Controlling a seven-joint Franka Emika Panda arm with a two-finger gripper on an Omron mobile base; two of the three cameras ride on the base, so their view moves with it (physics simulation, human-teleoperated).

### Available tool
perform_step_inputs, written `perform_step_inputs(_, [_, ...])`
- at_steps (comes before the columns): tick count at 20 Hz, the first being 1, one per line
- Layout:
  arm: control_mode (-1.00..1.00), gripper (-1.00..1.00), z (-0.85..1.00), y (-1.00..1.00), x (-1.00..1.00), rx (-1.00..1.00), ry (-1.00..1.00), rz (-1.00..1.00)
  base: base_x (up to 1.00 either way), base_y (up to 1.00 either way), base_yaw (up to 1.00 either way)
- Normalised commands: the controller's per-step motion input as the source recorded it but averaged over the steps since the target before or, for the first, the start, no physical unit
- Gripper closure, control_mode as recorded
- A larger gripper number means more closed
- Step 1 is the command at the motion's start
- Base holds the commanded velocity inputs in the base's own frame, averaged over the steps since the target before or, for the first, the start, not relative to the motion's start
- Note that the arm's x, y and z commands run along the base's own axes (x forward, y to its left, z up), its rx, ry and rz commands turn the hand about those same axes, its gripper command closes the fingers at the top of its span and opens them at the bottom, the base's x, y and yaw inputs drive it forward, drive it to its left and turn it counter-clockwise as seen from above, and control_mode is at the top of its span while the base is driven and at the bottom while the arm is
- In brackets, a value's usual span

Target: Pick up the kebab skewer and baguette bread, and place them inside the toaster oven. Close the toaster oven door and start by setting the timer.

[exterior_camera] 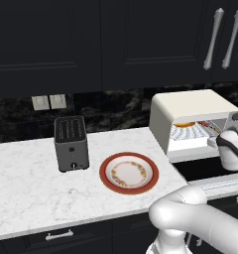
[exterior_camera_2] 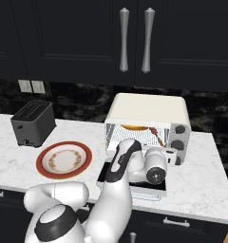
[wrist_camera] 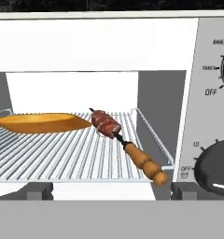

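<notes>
We are looking straight into the toaster oven [wrist_camera: 97, 51] through the hand view, and both foods are already lying on its wire rack [wrist_camera: 62, 158]. The baguette bread [wrist_camera: 41, 122] is sitting at the left middle of that frame, its long axis running left to right. The kebab skewer [wrist_camera: 128, 145] is lying just right of it, slanting from the frame's centre down toward the lower right, its orange end reaching the front right corner of the rack.

So we are judging that the loading is done and the coming move turns on the toaster oven door [exterior_camera_2: 132, 179]. In the right base view it is lying folded down flat in front of the oven, below centre of the frame, mostly hidden under our wrist. Our gripper [wrist_camera: 111, 190] is hovering above it, facing the cavity, so the door is lying beneath and in front of the jaws, its long edge running across them.

The jaws are standing wide apart and are holding nothing. We are thinking they need to drop below the door's outer edge and lift it up. The timer knob [wrist_camera: 216, 172] is waiting at the lower right of the hand view. The red-rimmed plate [exterior_camera: 105, 179] is sitting on the counter [exterior_camera: 27, 173].
</notes>
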Motion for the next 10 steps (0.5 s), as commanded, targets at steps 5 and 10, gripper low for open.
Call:
perform_step_inputs(5, [-1.0,-1.0,-0.1,0.05,0.05,0.0,0.0,0.0,0.0,0.0,0.0])
perform_step_inputs(10, [-1.0,-1.0,0.0,0.0,0.19,0.0,0.0,0.0,0.0,0.0,0.0])
